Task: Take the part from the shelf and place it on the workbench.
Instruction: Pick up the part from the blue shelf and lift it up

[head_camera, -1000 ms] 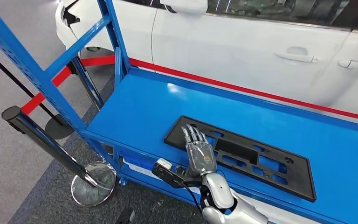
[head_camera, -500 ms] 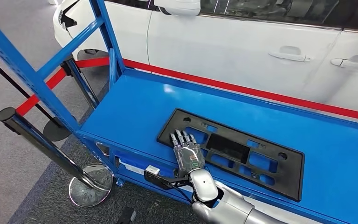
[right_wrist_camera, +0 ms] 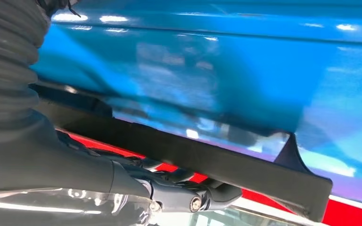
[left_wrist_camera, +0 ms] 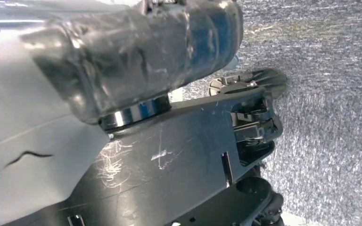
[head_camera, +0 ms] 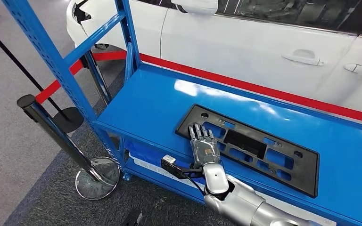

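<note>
The part (head_camera: pixel 254 150), a flat black plastic panel with rectangular cutouts, lies on the blue shelf (head_camera: pixel 151 103). The right hand (head_camera: pixel 203 147) rests on its near-left end, fingers (head_camera: pixel 201 133) straight and side by side.

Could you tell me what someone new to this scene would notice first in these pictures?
First, the black plastic part, a long flat panel with cut-outs, lying on the bright blue shelf. The right robot hand rests on the part's left end, fingers laid flat over it. Behind the shelf stands a white car, and a chrome barrier post with a red belt stands on the floor at left.
</note>
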Action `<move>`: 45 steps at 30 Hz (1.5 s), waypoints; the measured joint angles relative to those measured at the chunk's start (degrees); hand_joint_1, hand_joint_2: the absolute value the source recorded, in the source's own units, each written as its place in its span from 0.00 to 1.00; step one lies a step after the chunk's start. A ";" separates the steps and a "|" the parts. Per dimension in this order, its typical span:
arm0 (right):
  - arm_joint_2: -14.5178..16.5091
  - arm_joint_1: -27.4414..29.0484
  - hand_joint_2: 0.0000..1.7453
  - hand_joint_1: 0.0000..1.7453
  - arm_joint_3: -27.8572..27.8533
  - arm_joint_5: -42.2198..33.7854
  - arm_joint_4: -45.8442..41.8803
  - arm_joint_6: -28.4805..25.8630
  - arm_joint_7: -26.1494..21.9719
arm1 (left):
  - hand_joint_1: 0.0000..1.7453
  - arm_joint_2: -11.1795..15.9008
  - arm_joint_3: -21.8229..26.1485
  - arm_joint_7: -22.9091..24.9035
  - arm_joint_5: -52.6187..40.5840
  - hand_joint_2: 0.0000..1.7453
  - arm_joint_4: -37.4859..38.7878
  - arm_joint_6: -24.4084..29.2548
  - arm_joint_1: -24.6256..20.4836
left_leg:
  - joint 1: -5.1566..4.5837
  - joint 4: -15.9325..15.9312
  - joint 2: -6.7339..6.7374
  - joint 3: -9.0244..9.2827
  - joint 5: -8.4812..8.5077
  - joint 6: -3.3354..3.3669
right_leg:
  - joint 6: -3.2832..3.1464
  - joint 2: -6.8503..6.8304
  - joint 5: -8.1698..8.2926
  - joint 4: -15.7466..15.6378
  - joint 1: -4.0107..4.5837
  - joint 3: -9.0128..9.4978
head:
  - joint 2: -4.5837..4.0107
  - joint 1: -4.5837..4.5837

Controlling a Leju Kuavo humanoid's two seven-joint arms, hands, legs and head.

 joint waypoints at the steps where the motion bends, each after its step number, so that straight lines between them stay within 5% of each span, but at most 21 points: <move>1: -0.44 -0.18 1.00 0.00 0.00 0.05 -0.18 -0.13 0.04 | 0.00 -0.06 -0.07 -0.02 -0.11 0.00 0.01 0.00 -0.04 | 0.01 -0.03 -0.37 -0.08 0.11 -0.37 | -0.35 -0.13 -0.02 -0.49 0.13 0.10 | 0.00 -0.04; 4: -1.74 -0.46 1.00 0.00 0.00 0.42 -0.96 -0.32 0.11 | 0.00 -0.05 -0.28 -0.02 -0.31 0.00 0.04 0.00 -0.03 | -0.17 0.08 -0.93 -0.81 0.20 -1.36 | -1.07 -0.56 1.66 -1.88 -0.40 0.50 | 0.00 -0.20; 7: -3.67 -0.86 1.00 0.00 0.00 1.33 -2.44 -0.33 0.21 | 0.00 0.09 -1.24 -0.26 -0.46 0.00 0.11 0.00 -0.37 | 0.10 7.52 -0.14 -4.45 -4.95 -2.47 | -1.16 -1.50 3.78 -3.38 -1.06 0.30 | 0.00 -1.04; 9: -5.08 -1.05 1.00 0.00 -0.01 2.06 -3.71 -0.22 0.23 | 0.00 0.24 -1.65 -0.54 -0.56 0.00 0.14 0.02 -0.65 | 0.95 13.06 0.20 -6.31 -7.60 -3.50 | -0.68 -2.10 4.34 -3.43 -1.39 -0.48 | 0.00 -1.12; 11: -6.29 -1.30 1.00 0.00 -0.03 2.59 -4.76 -0.01 0.23 | 0.00 0.43 -1.91 -0.69 -0.63 0.00 0.22 0.05 -0.57 | 2.21 11.89 0.44 -4.66 -6.61 -4.85 | 0.17 -2.16 4.65 -3.11 -2.04 -1.27 | 0.00 -1.12; 13: -7.43 -1.85 1.00 0.00 -0.11 2.95 -5.95 0.47 0.25 | 0.00 0.58 -2.16 -0.73 -0.74 0.00 0.39 0.07 -0.31 | 3.72 6.00 0.34 -0.94 -4.63 -6.72 | 1.54 -1.63 4.57 -1.75 -2.81 -2.65 | 0.00 -1.28; 14: -8.17 -2.25 1.00 0.00 -0.19 3.08 -6.75 0.86 0.25 | 0.00 0.54 -2.31 -0.79 -0.85 0.00 0.46 0.07 -0.23 | 4.13 3.93 0.17 0.13 -4.24 -6.87 | 2.29 -1.28 4.32 -0.60 -3.07 -3.55 | 0.00 -1.39; 15: -8.98 -2.59 1.00 0.00 -0.32 3.17 -7.61 1.35 0.26 | 0.00 0.46 -2.46 -0.82 -0.98 0.00 0.49 0.07 -0.23 | 4.19 3.15 0.06 0.48 -4.38 -6.47 | 2.88 -0.91 4.08 0.32 -3.26 -4.35 | 0.00 -1.39; 18: -11.23 -3.01 1.00 0.00 -0.90 3.61 -9.87 3.03 0.26 | 0.00 0.40 -2.91 -0.74 -1.39 0.00 0.52 0.05 -0.37 | 3.34 4.07 0.31 -0.38 -4.75 -3.67 | 3.98 -0.04 3.76 1.44 -3.96 -5.39 | 0.00 -0.83; 20: -12.66 -3.10 0.50 0.00 -1.53 3.61 -11.43 3.92 0.26 | 0.00 0.51 -3.08 -0.67 -1.57 0.00 0.53 -0.02 -0.47 | 2.91 4.27 0.43 -0.79 -4.50 -2.60 | 4.04 0.15 2.35 3.99 -4.13 -6.58 | 0.00 -0.47; 22: -14.06 -3.31 0.00 0.00 -2.69 2.32 -13.50 4.47 0.26 | 0.00 0.50 -3.42 -0.59 -1.70 0.00 0.53 -0.14 -0.52 | 2.40 4.17 0.56 -0.99 -4.15 -1.81 | 3.24 0.10 -1.01 10.80 -3.35 -9.74 | 0.00 -0.02; 24: -15.05 -4.56 0.00 0.00 -4.70 -0.60 -15.46 4.78 0.28 | 0.00 0.44 -3.84 -0.45 -1.75 0.00 0.53 -0.27 -0.51 | 1.71 4.06 0.95 -1.06 -3.94 -1.47 | 2.04 0.16 -3.43 17.57 -2.16 -13.15 | 0.00 0.18; 25: -15.26 -5.66 0.00 0.00 -5.82 -2.50 -16.25 4.88 0.26 | 0.00 0.43 -3.96 -0.37 -1.74 0.00 0.53 -0.35 -0.51 | 1.32 4.00 1.21 -1.00 -3.90 -1.34 | 1.31 0.22 -3.29 18.50 -1.54 -13.73 | 0.00 0.16; 26: -15.41 -6.90 0.00 0.00 -6.92 -4.63 -16.95 4.94 0.21 | 0.00 0.41 -4.01 -0.31 -1.72 0.00 0.53 -0.43 -0.52 | 0.97 3.90 1.46 -0.86 -3.88 -1.23 | 0.47 0.26 -2.27 17.28 -0.87 -13.20 | 0.00 0.14; 28: -15.51 -8.73 0.00 0.00 -8.39 -8.75 -18.34 4.83 0.04 | 0.00 0.33 -4.04 -0.28 -1.69 0.00 0.53 -0.53 -0.56 | 0.61 3.58 1.72 -0.41 -3.83 -0.98 | -1.46 0.30 1.16 9.84 0.72 -9.44 | 0.00 0.13; 30: -15.52 -9.55 0.00 0.00 -9.27 -11.55 -19.74 4.39 -0.11 | 0.00 0.21 -4.06 -0.41 -1.68 0.00 0.53 -0.55 -0.61 | 0.32 3.28 1.74 -0.07 -3.81 -0.89 | -2.45 0.10 3.37 3.37 1.71 -5.93 | 0.00 0.18; 35: -15.27 -10.00 0.00 0.00 -10.49 -15.74 -22.96 3.00 -0.53 | 0.00 -0.23 -4.73 -0.73 -1.40 0.00 0.51 -1.08 -0.70 | -0.07 3.84 1.84 -0.04 -4.79 -1.43 | -2.25 -0.06 3.95 0.37 1.39 -3.91 | -0.01 0.11; 39: -15.18 -10.33 0.00 0.00 -10.72 -19.16 -24.63 1.02 -1.06 | 0.00 -0.32 -5.36 -0.77 -1.32 0.00 0.51 -1.13 -1.07 | 0.11 15.53 1.94 -5.96 -9.00 -2.46 | -2.72 -0.04 3.43 -0.12 1.33 -2.75 | 0.00 0.00; 41: -15.18 -10.30 0.00 0.00 -10.72 -19.74 -25.18 0.30 -1.08 | 0.00 -0.32 -5.45 -0.75 -1.33 0.00 0.51 -1.14 -1.26 | 0.07 16.34 1.97 -7.09 -7.10 -2.42 | -2.73 0.16 2.83 -0.08 1.46 -2.02 | 0.00 -0.04; 43: -15.18 -10.30 0.00 0.00 -10.73 -20.14 -25.64 -0.21 -1.15 | 0.00 -0.31 -5.69 -0.68 -1.35 0.00 0.51 -1.14 -1.15 | -0.14 9.90 1.96 -4.59 -2.16 -1.74 | -2.66 0.38 2.05 -0.20 1.60 -0.81 | 0.00 0.00; 45: -15.18 -10.27 0.00 0.00 -10.73 -20.86 -25.77 -0.77 -1.43 | 0.00 -0.17 -5.98 -0.56 -1.38 0.00 0.52 -1.14 -0.91 | -0.58 4.12 1.94 -1.86 0.78 -0.51 | -2.42 0.50 1.60 -0.60 1.52 0.00 | 0.00 0.40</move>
